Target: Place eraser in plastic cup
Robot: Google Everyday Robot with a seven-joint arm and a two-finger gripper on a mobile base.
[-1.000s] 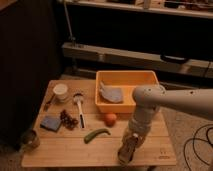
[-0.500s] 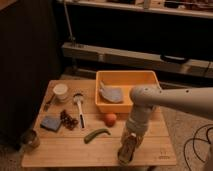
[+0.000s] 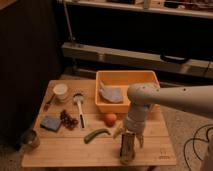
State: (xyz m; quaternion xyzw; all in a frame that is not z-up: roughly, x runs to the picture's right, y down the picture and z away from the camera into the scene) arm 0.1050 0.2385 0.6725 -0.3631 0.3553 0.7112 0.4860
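Observation:
My gripper (image 3: 128, 144) points down at a slant near the table's front edge, right of centre, and is open around the eraser (image 3: 126, 146). The eraser is a tan block with a dark side and stands upright between the fingers. Its lower end sits at or inside the plastic cup (image 3: 128, 159), of which only a small greenish rim shows beneath it. I cannot tell how deep the eraser reaches into the cup. The white arm comes in from the right and hides the table behind the gripper.
An orange bin (image 3: 145, 79) holding a grey cloth (image 3: 111, 93) stands at the back of the wooden table (image 3: 60, 150). Also on it are an orange fruit (image 3: 110, 119), green pepper (image 3: 96, 134), grapes (image 3: 70, 120), blue pad (image 3: 50, 123), white cup (image 3: 60, 91), spoon (image 3: 79, 107) and metal can (image 3: 31, 139).
The arm's elbow has shifted slightly to the left. The gripper stays over the same spot with the eraser upright in it.

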